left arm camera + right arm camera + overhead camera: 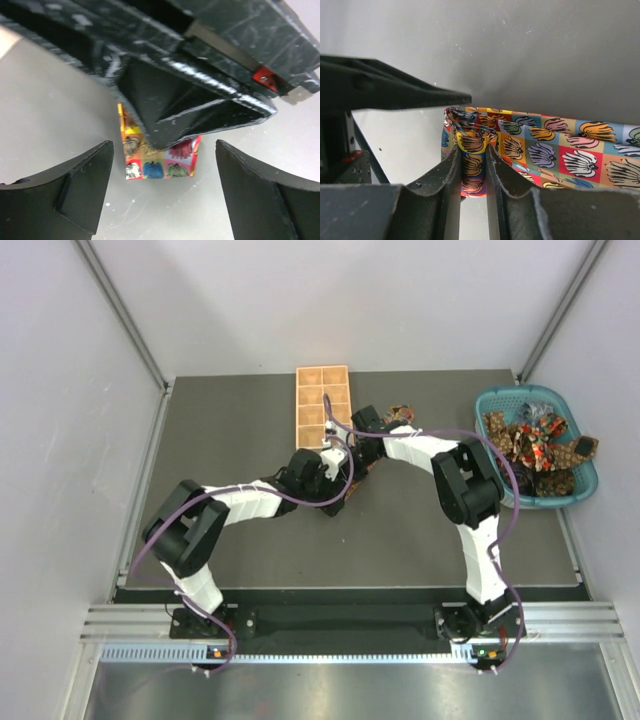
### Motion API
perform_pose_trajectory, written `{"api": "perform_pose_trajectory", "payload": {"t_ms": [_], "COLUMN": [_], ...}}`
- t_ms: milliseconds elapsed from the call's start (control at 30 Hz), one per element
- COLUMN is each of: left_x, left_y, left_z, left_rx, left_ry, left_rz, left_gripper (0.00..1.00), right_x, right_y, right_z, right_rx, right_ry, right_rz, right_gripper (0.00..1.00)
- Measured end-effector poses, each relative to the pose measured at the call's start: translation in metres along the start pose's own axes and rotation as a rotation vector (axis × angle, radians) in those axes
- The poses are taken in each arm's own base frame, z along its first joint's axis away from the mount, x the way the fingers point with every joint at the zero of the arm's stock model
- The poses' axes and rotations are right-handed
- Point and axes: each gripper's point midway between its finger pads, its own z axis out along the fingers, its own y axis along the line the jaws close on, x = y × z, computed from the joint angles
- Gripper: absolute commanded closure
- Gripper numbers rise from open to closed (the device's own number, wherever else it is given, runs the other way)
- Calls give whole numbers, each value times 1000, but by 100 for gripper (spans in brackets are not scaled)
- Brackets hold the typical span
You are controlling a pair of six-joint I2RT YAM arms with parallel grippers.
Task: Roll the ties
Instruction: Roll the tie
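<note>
From above: holding the left gripper and the right gripper nose to nose over the dark table, just in front of the wooden tray. Hiding most of the printed tie beneath the right arm, showing only scraps of pattern at its edges. Leaving other ties heaped in the teal basket at the far right, well apart from both grippers.

From the left wrist: spreading both fingers wide apart, gripping nothing. Framing between them a short, square-ended stretch of the printed tie standing up from the table, partly covered by the black body of the right gripper reaching in from above.

From the right wrist: clamping both fingers tight on a bunched end of the printed tie, standing upright in the narrow gap; not being able to tell whether folded or rolled. Trailing the remaining length off to the right along the table, showing squares of orange, red, blue and green.
</note>
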Motion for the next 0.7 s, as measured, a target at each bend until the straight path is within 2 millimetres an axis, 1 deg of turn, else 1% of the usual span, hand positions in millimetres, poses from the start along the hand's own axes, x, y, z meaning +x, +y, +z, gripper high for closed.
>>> {"api": "perform_pose_trajectory", "payload": {"t_ms": [167,300,333,500,533,700], "left_x": [1,-1,-1,0,0,1], "left_y": [-6,-5,-4,0,0,1], "left_z": [7,16,17,17,17,16], "left_rx": [22,11,6,-47,-56,-81], "left_ry": [21,37,39,68,73,84], "left_rz": [12,16,16,38,42,43], "left_gripper": [24,35,40,46,51,58], "right_x": [0,0,0,-1,-1,-2], "right_y": [0,0,0,-2,-2,-3], "right_z": [0,0,0,0,-1,-1], "right_rx": [7,9,9,28,29,35], "right_ry": [-10,-13,-16,-36,-41,-53], "right_rz": [-10,-13,-14,-20,-22,-20], "right_gripper": [88,88,87,87,86,79]}}
